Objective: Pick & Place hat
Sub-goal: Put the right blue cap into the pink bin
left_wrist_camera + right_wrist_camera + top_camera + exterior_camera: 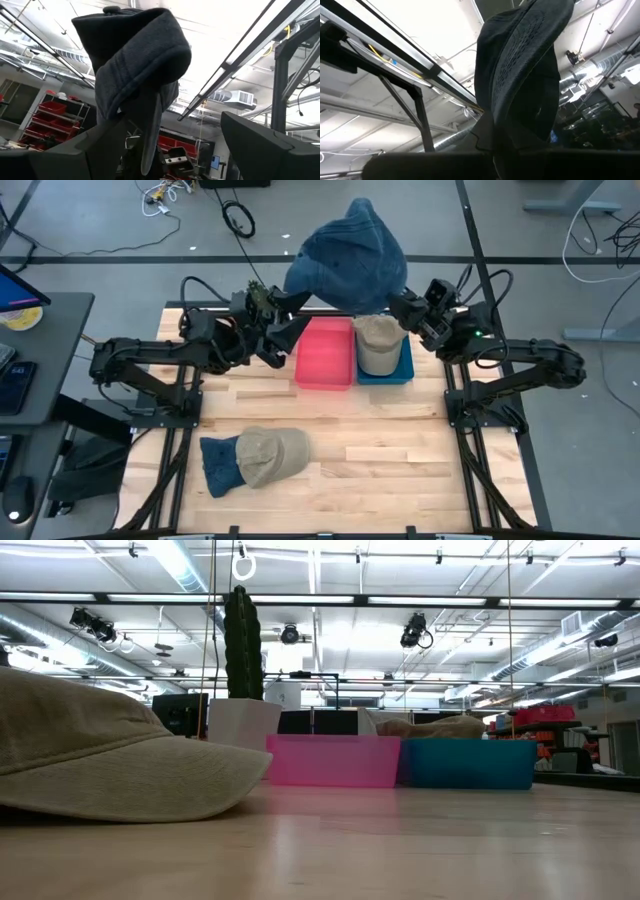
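Note:
A dark blue hat (345,258) is held high over the pink bin (325,352) and the blue bin (385,365). My right gripper (400,305) is shut on the hat's right side. My left gripper (288,320) stands open at the hat's left side. In the left wrist view the hat (135,65) rises ahead of that gripper's spread fingers (75,155), and I cannot tell whether they touch it. A tan hat (378,340) sits in the blue bin. On the near part of the table a tan cap (270,455) lies on another blue hat (218,465). My right gripper pinches the blue hat's lower edge (520,135) between its shut fingers, which slant upward from the table's right side. The hat stands up above the fingers, lifted clear of the table and the bins. The gripper's own dark body hides the exact place of contact.
In the low view the tan cap (100,760) fills the near left, and the pink bin (335,760) and blue bin (470,762) stand side by side farther back. Bare wooden table (400,460) lies to the right of the cap.

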{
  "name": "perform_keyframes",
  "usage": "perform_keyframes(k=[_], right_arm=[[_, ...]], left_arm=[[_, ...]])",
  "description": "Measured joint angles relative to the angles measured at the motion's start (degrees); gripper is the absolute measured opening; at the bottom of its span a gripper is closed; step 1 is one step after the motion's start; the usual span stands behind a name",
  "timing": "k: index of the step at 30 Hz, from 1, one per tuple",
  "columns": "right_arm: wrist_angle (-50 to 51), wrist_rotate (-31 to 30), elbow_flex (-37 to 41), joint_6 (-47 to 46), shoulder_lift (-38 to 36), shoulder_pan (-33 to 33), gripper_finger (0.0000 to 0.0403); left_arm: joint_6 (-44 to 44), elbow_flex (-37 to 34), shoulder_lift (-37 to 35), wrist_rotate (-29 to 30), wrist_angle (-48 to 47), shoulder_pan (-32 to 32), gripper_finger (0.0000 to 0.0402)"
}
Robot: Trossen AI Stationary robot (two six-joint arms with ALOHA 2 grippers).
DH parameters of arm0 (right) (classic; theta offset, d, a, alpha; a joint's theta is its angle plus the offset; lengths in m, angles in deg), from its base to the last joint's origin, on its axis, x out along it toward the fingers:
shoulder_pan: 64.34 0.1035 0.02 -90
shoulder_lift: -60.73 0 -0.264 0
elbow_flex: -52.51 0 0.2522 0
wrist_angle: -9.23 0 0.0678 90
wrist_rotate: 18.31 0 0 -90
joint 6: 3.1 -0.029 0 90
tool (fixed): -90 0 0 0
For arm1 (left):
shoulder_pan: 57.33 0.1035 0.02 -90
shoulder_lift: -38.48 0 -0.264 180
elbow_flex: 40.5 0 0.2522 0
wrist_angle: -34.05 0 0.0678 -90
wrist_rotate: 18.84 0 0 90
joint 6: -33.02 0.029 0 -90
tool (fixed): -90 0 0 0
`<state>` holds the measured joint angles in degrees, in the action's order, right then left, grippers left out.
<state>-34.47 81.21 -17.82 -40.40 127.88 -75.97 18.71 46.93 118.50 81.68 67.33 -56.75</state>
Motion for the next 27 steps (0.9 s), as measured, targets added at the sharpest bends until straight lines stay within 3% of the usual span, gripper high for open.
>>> perform_keyframes(k=[10,14,19,27], right_arm=[[-0.4,-0.5,0.0,-1.3,2.0,0.3,0.0006],[0.2,-0.6,0.0,-1.2,2.0,0.7,0.0006],[1.8,-0.8,0.0,0.1,2.0,1.3,0.0006],[3.8,-1.2,0.0,-1.1,2.0,1.4,0.0011]], left_arm=[[0.6,0.0,4.5,2.0,4.0,0.0,0.0322],[0.6,0.0,4.4,3.8,4.5,0.1,0.0302],[0.6,0.0,4.4,3.9,4.7,0.9,0.0231],[0.6,0.0,4.4,3.8,4.1,0.9,0.0072]])
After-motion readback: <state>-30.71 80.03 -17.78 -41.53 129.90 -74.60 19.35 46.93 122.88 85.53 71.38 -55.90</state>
